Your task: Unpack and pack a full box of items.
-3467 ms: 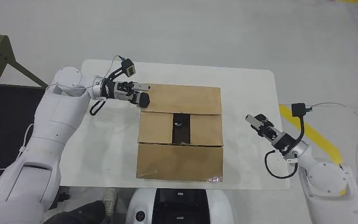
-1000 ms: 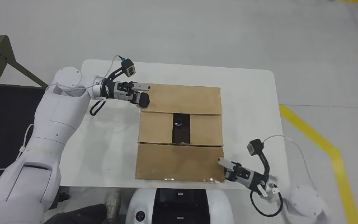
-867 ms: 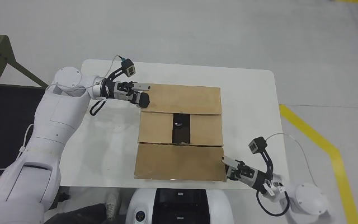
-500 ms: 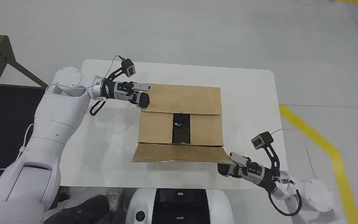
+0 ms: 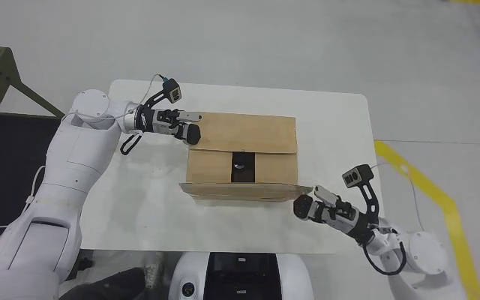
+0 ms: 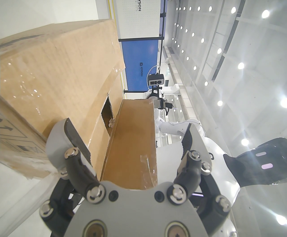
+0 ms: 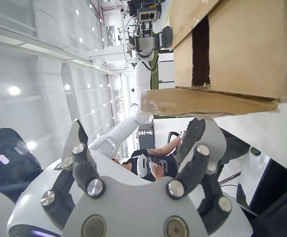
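This looks like a big industrial test hall or robotics lab, not anyone's home. The ceiling (image 6: 224, 56) runs high and white overhead, studded with rows of round lamps (image 6: 241, 65). A blue wall panel (image 6: 143, 67) sits below a white perforated wall (image 6: 134, 20). Underfoot the floor (image 5: 300, 37) is smooth and pale grey, marked with a yellow safety stripe (image 5: 431, 189) of the factory-aisle sort, and a plain white table (image 5: 337, 127) stands on it.

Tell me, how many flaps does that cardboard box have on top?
4: far flap folded inward near the left gripper; near flap tilted up at the right gripper; two inner flaps flat beside the dark gap.
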